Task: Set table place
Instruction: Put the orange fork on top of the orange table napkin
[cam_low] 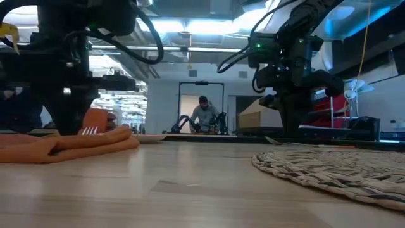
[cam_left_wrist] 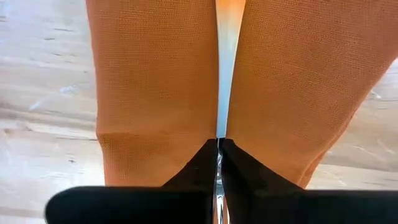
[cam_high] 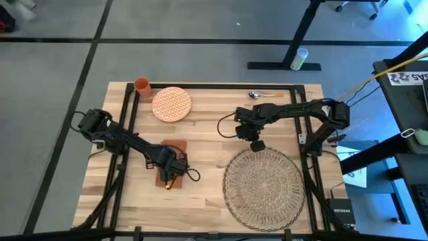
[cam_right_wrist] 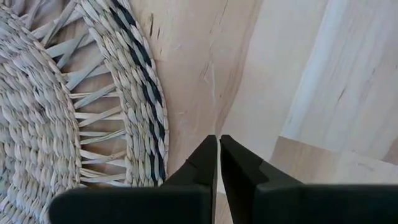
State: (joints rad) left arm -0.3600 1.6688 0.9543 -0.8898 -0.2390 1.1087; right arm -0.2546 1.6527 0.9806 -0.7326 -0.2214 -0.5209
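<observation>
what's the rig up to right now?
Table setting in progress. The left gripper is down on the orange napkin, fingers shut on a thin piece of cutlery lying on it. The right gripper hovers shut over bare wood beside the woven straw mat's rim. The patterned plate, orange cup and spoon wait at the table's far side.

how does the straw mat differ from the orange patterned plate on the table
The woven straw mat is clearly wider than the orange-patterned plate. The mat is beige with a lacy openwork rim; the plate is orange with a fine pattern and a solid edge. The mat lies at the table's near right part, just by the right gripper; the plate sits at the far side, next to an orange cup. Both are round, flat and bare.
</observation>
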